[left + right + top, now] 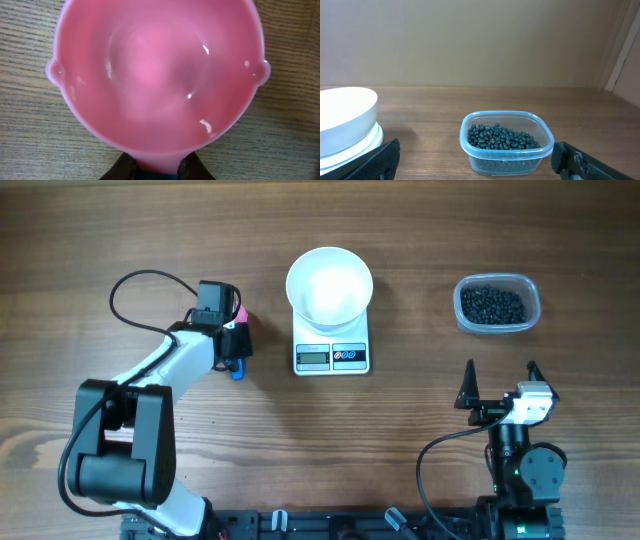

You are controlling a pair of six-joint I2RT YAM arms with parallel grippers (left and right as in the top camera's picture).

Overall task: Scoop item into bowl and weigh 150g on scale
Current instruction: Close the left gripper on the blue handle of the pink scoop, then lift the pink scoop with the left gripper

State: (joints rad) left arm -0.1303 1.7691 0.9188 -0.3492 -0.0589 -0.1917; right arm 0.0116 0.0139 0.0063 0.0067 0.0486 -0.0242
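On the wooden table [420, 240], at centre, the digital scale [332, 357] carries the white bowl [329, 283]. Well apart to its right stands a clear plastic tub [507, 160]. Near the tub, the right gripper [501, 370] is released, jaws wide. Left of the scale, the left gripper [236, 340] is clenched on the handle of a pink scoop [157, 75]. The black beans [502, 137] lie heaped in the tub.

Left arm [160, 365]: white shells on the links, chunky black joint housings, thin black cable [130, 280] looped off my wrist. Right arm [522, 465]: mostly black, white wrist block, second cable [425, 465] likewise black. Right pincer [501, 375]: two black, pointed fingers [470, 383].
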